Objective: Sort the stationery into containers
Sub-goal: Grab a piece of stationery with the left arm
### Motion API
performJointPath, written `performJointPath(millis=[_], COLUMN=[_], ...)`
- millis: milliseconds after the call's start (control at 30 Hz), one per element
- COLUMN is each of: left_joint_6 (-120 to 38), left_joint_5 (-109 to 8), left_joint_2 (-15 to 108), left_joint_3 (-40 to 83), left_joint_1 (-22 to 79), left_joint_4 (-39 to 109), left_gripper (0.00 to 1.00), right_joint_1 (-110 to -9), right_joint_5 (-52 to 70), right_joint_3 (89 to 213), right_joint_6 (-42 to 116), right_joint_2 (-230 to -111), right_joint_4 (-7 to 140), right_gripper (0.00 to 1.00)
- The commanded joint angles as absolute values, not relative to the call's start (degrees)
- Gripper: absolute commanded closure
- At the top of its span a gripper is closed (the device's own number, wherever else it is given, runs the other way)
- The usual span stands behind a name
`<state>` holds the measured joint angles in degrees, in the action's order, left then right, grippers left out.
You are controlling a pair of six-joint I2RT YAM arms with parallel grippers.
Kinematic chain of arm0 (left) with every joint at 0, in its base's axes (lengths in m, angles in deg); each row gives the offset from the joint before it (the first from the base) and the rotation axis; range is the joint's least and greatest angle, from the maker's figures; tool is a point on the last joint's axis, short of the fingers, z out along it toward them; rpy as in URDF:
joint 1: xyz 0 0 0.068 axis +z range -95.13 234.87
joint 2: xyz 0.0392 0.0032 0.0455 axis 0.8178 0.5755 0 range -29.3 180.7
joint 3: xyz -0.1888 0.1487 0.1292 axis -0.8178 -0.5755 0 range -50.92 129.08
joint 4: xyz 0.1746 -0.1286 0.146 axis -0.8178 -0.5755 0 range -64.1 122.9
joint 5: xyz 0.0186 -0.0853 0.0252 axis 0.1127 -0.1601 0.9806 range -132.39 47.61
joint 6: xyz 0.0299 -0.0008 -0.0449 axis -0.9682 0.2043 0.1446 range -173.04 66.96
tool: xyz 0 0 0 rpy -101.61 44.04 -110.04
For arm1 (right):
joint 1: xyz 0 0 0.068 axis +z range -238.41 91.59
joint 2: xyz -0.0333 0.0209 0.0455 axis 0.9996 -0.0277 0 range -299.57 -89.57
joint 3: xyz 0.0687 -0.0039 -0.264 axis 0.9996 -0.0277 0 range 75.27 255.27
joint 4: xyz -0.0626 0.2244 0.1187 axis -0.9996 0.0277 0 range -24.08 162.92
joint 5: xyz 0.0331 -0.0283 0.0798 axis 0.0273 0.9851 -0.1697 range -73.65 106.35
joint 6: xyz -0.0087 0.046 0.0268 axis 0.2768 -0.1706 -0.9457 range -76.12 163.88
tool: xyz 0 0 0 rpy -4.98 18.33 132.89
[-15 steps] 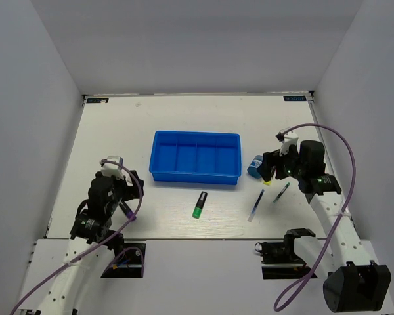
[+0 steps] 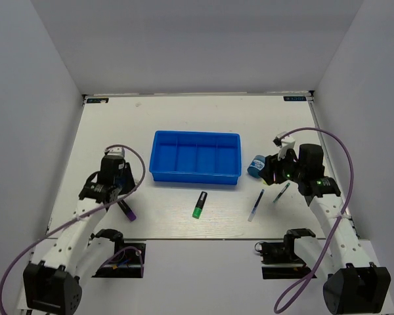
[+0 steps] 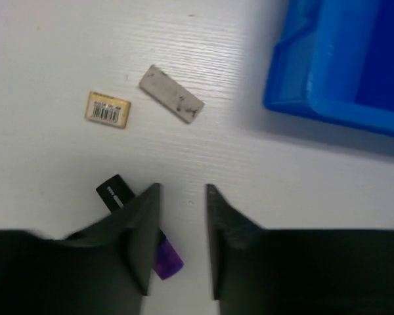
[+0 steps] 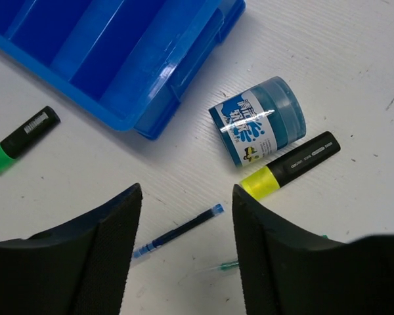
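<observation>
The bright blue tray [image 2: 196, 157] stands mid-table; its corner shows in the left wrist view [image 3: 341, 59] and the right wrist view [image 4: 118, 46]. My left gripper [image 2: 120, 191] is open and empty [image 3: 182, 197], above a purple marker [image 3: 165, 259] that lies partly under its left finger. A tiny grey block [image 3: 171, 103] lies ahead of it. My right gripper [image 2: 269, 176] is open and empty [image 4: 187, 197], above a thin blue pen [image 4: 180, 231] and a teal pen [image 4: 226, 266]. The blue tub [image 4: 257, 128] and yellow marker [image 4: 292, 165] lie just beyond. The green-black marker [image 2: 199, 204] lies below the tray.
A small yellow barcode label [image 3: 108, 109] lies left of the grey block. White walls close the table on three sides. The blue pen [image 2: 256, 205] and teal pen [image 2: 282, 191] lie on the table near its front right.
My left arm has lowered its gripper a little and turned it. My right gripper has shifted slightly. Nothing was picked up.
</observation>
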<state>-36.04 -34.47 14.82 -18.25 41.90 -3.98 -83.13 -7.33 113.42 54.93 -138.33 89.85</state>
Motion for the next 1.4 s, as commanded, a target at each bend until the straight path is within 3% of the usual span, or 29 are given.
performJointPath(millis=[0,33,167,333,600,733,967,1067,1100,1167,1233,1367], left_joint_6=[-24.69,-22.82,-11.33,-4.36,0.31,0.49,2.42,2.25,2.07,1.37,0.58,-4.60], left_joint_5=[-30.18,-30.44,-31.23,-30.09,-25.79,-25.17,-26.13,-26.22,-26.39,-26.57,-27.01,-25.87], left_joint_2=[21.90,22.63,28.77,40.12,51.11,53.40,58.49,59.90,60.69,60.96,60.26,54.48], left_joint_3=[-13.65,-13.91,-14.53,-11.28,-4.96,-4.60,-5.47,-4.60,-4.42,-3.63,-3.63,-1.79], left_joint_1=[43.70,43.62,43.62,43.53,43.35,44.14,47.04,48.10,48.19,48.45,48.45,47.66], left_joint_4=[-10.34,-9.90,-5.08,-2.88,-0.93,0.47,1.44,1.35,1.18,0.65,0.56,-0.49], left_gripper=[0.51,0.36,0.35,0.46,0.46,0.41,0.41,0.53,0.67,0.80,0.87,0.89], right_joint_1=[-83.14,-82.96,-82.87,-82.70,-82.87,-82.87,-82.70,-82.96,-82.96,-83.05,-83.05,-83.05], right_joint_5=[-8.61,-8.70,-9.23,-9.49,-9.49,-9.05,-8.88,-8.53,-8.35,-8.35,-8.17,-8.35], right_joint_3=[116.22,116.57,116.75,116.75,116.40,116.31,116.49,116.58,116.66,116.58,116.40,116.49], right_joint_6=[54.60,54.34,54.08,54.42,55.22,55.39,55.30,55.22,55.22,55.30,55.30,55.30], right_joint_2=[-138.27,-138.35,-137.83,-136.77,-134.75,-134.05,-134.13,-134.05,-134.05,-134.05,-133.87,-133.96], right_joint_4=[90.09,90.53,90.97,91.24,92.03,91.94,92.47,92.47,92.47,92.55,92.55,92.64], right_gripper=[0.42,0.42,0.42,0.42,0.42,0.40,0.39,0.39,0.39,0.39,0.39,0.39])
